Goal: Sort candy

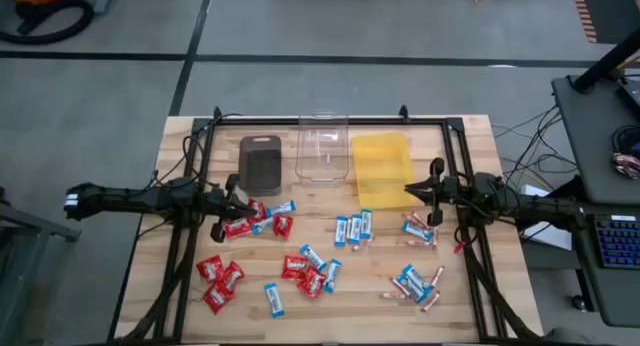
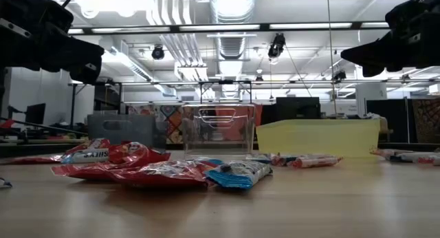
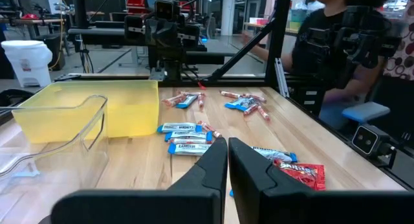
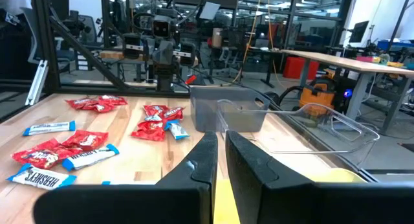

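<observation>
The candy lies loose on the wooden table: red packets (image 1: 222, 280) (image 4: 154, 123), blue-and-white bars (image 1: 351, 227) (image 3: 184, 128) and pinkish-copper sticks (image 1: 420, 230). A dark tray (image 1: 262, 164), a clear tray (image 1: 322, 151) and a yellow tray (image 1: 382, 166) stand side by side toward the far edge. My left gripper (image 1: 240, 194) (image 3: 228, 160) hovers shut above the left candy pile, by the dark tray's near end. My right gripper (image 1: 410, 191) (image 4: 220, 153) hovers shut at the yellow tray's near right corner. In the low view both grippers (image 2: 93, 67) (image 2: 347, 56) are well above the table.
A black frame (image 1: 330, 119) runs along the table's far edge and down both sides. A person (image 3: 336, 49) sits beyond the table's right edge. Bare wood lies along the near edge between the candy clusters (image 1: 360, 296).
</observation>
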Available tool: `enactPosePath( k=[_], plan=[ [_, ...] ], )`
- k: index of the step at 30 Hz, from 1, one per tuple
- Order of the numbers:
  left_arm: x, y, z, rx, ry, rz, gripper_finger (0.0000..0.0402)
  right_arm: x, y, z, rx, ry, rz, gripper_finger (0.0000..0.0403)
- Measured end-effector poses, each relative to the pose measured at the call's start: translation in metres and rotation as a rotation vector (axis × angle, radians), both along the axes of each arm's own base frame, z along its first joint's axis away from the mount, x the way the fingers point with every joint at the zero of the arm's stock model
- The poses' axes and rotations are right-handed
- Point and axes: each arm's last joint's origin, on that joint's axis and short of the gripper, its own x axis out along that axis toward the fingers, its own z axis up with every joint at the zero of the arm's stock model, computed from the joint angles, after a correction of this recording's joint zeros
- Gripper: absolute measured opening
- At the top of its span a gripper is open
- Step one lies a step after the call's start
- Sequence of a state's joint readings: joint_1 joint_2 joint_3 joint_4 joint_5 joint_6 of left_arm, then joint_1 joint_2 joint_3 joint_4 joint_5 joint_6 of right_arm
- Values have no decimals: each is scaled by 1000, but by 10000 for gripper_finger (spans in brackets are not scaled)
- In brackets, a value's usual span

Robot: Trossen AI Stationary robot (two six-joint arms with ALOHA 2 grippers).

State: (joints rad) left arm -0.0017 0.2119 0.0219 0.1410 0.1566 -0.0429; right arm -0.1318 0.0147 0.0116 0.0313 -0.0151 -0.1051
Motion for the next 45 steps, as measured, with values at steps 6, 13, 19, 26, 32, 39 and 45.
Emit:
enactPosePath(
  k=[6, 13, 19, 26, 32, 39, 45],
  plan=[
    [0, 0, 0, 0, 0, 0, 0, 0, 0, 0, 0, 0, 0, 29],
    [0, 0, 0, 0, 0, 0, 0, 0, 0, 0, 0, 0, 0, 29],
    [0, 0, 0, 0, 0, 0, 0, 0, 0, 0, 0, 0, 0, 29],
    [0, 0, 0, 0, 0, 0, 0, 0, 0, 0, 0, 0, 0, 29],
    [0, 0, 0, 1, 0, 0, 0, 0, 0, 0, 0, 1, 0, 29],
    [1, 0, 18, 74, -202, 16, 0, 0, 1, 1, 265, -35, 40, 29],
    [-9, 0, 52, -84, -546, 2, 0, 0, -4, 1, 715, -135, -98, 28]
  ],
)
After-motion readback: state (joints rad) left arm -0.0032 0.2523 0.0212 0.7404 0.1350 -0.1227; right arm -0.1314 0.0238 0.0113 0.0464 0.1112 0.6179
